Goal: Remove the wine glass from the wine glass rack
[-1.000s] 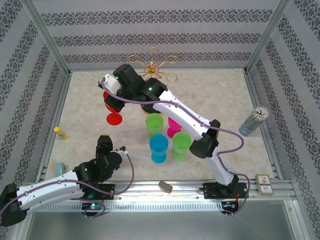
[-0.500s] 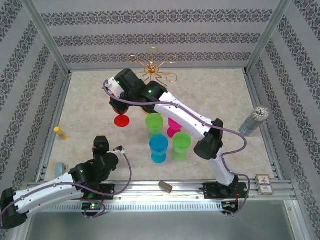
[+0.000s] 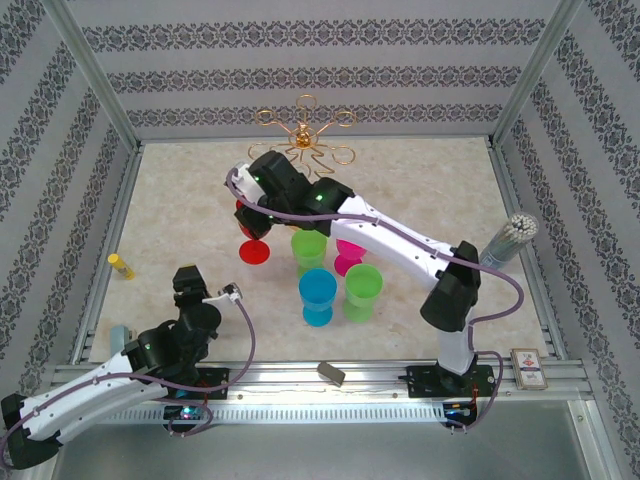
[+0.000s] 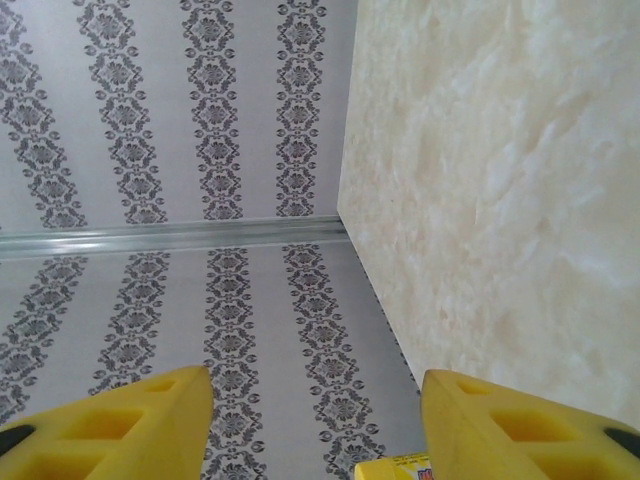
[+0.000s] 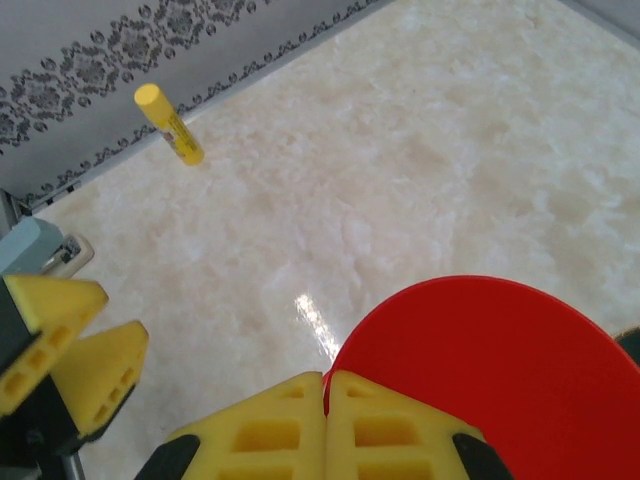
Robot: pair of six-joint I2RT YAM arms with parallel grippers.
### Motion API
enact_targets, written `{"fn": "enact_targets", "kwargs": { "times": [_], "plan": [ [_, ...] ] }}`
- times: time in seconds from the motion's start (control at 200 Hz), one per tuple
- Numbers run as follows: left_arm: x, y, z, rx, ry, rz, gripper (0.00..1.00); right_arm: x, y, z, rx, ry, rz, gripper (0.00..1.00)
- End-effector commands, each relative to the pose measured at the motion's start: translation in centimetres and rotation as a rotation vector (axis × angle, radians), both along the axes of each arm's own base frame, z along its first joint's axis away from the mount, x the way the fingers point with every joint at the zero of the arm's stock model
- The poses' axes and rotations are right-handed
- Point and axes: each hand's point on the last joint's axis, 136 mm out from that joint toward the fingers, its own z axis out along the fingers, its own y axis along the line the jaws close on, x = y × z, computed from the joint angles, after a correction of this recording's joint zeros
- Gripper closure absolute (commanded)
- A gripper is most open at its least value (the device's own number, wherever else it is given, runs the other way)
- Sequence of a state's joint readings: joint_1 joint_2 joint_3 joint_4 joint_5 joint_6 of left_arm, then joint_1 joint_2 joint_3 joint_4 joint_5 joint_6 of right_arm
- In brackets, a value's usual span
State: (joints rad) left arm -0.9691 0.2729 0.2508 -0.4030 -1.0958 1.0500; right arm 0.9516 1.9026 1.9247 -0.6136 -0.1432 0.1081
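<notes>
Yellow pads of my right gripper [image 5: 325, 385] sit closed tight on the red wine glass [image 5: 470, 370], its round foot just past the fingertips. The glass is off the gold wine glass rack [image 3: 303, 135], front-left of it, over the marbled table [image 3: 180, 200]. My left gripper [image 4: 315, 378]: jaws apart, nothing between them.

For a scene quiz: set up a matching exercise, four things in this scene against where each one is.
Things:
1. red wine glass
2. wine glass rack
3. yellow glue stick
4. blue cup

Places:
A. near the left wall
B. in the shut right jaws
C. mid-table, beside a green cup
D. at the table's far edge

Pairs: 1-B, 2-D, 3-A, 4-C
</notes>
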Motion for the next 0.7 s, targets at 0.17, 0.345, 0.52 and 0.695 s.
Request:
{"fn": "enact_targets", "kwargs": {
  "times": [0.17,0.345,0.52,0.695],
  "plan": [
    [0.5,0.8,4.2,-0.279,-0.124,0.052,0.35,-1.9,-0.5,1.8,0.101,0.001,-0.025,1.0],
    [1.1,1.7,6.2,-0.426,-0.167,0.104,0.33,-2.9,-0.9,0.9,0.097,-0.001,-0.042,1.0],
    [1.8,2.3,8.2,-0.596,-0.212,0.155,0.33,-3.6,-1.5,0.2,0.092,-0.013,-0.076,1.0],
    [2.0,2.9,9.2,-0.732,-0.243,0.188,0.31,-4.9,-1.8,-0.7,0.053,-0.05,-0.098,1.0]
  ]
}}
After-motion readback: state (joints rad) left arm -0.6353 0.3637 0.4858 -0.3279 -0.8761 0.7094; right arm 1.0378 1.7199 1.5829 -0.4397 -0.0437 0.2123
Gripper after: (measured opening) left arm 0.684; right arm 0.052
